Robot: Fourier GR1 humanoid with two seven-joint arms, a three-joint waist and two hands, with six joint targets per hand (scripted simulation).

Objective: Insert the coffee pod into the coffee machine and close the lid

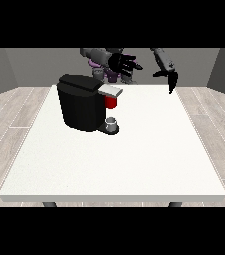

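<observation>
A black coffee machine (80,103) stands on the white table (114,159) at the left-centre. Its grey lid (111,90) lies flat over a red part (111,102) at the front. A small grey cup (112,122) sits on the machine's base below. I see no separate coffee pod. The hand at the view's left (122,63) hovers above and behind the lid with fingers spread, holding nothing. The hand at the view's right (171,78) hangs over the table's far right edge with fingers pointing down, apart from everything.
The table's far edge runs just behind the machine. Wooden floor surrounds the table on all sides, with grey walls behind the robot.
</observation>
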